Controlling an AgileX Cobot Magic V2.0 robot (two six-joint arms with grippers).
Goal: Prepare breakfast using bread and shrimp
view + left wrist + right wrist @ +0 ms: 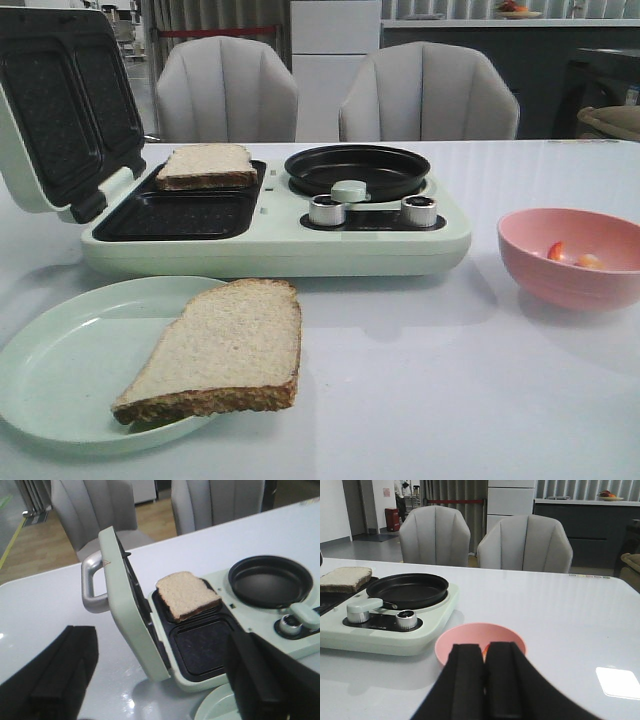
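Two grey chairs [228, 88] behind white table [480, 380], bread [222, 350] on plate [60, 370]

Glossy white counter [480, 400] with soft reflections. Smooth pale-green plastic breakfast maker [300, 245], matt black ridged plates, shiny metal knobs [327, 210]. Coarse, grainy wholemeal bread slices [225, 350]. Smooth pink bowl [570, 265]. Matt black pincer fingers [465, 680].

Soft, even indoor light, slightly hazy frames, with bright glare patches on the glossy white table [615, 682].
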